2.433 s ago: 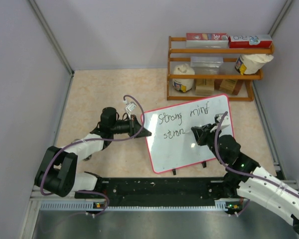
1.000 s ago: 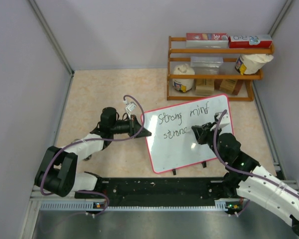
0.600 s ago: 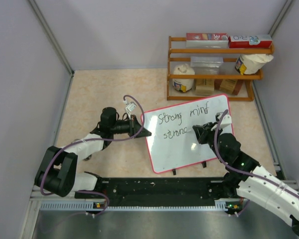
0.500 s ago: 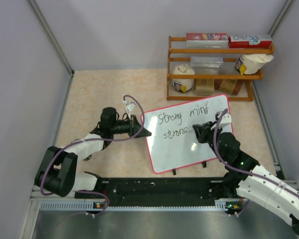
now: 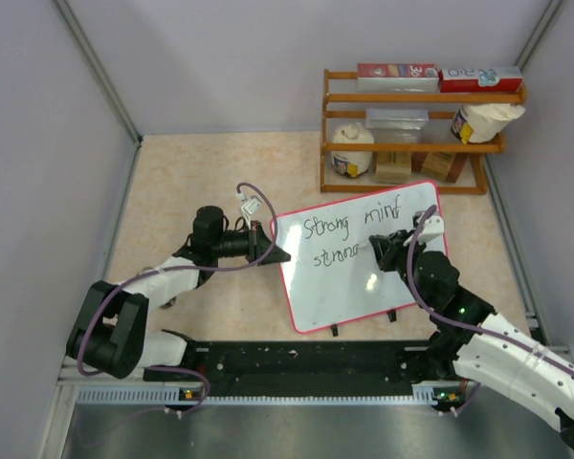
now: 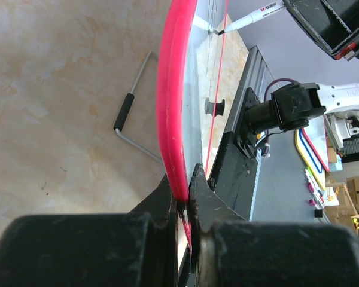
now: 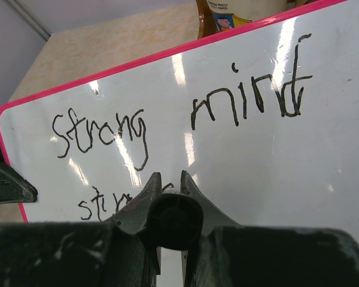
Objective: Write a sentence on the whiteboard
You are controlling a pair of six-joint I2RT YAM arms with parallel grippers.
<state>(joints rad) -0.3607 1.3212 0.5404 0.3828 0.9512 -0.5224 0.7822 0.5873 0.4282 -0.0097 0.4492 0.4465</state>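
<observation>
Top external: my left claw (image 5: 273, 251) pinches the whiteboard (image 5: 364, 296) by its left edge, steadying it on the worktop (image 5: 191, 182). My right claw (image 5: 378, 251) grips the pen (image 6: 251, 18) at line 2 of the sentence (image 5: 327, 229).

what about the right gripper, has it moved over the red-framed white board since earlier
Yes, slightly: the right gripper, shut on a white marker, edged toward the wooden shelf rack.

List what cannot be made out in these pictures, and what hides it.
Right wrist view: the right gripper and pen cover most of the second line of the sentence; pen tip hidden.
Left wrist view: the whiteboard, clamped by the left gripper, is edge-on; its writing is unreadable.
Top view: rack labels are too small.
</observation>
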